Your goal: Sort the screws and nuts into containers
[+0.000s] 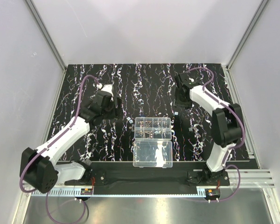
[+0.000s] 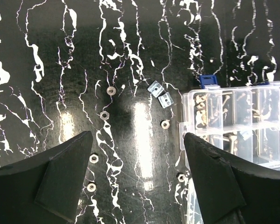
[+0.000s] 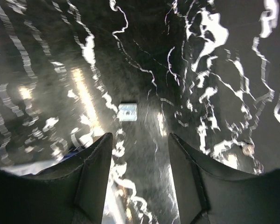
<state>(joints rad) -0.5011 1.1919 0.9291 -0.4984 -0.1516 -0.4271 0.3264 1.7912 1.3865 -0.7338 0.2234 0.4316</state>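
The clear organizer box (image 1: 152, 128) lies mid-mat, and its divided cells (image 2: 233, 116) hold several small metal parts. My left gripper (image 1: 111, 106) is left of the box. It is open and empty (image 2: 137, 140) above the mat. Several loose hex nuts lie around it: one (image 2: 111, 90), another (image 2: 104, 115), one by the box (image 2: 164, 123). Two square nuts (image 2: 159, 93) lie near the box's blue latch (image 2: 208, 80). My right gripper (image 1: 181, 100) is behind the box, open and empty (image 3: 140, 140). A square nut (image 3: 128, 112) lies just ahead of its fingertips. That view is blurred.
The plain undivided lid half (image 1: 152, 154) lies open toward the near edge. Tiny bits lie on the mat (image 1: 144, 88) at the box's left (image 1: 129, 120) and right (image 1: 190, 128). Grey walls enclose the mat on three sides.
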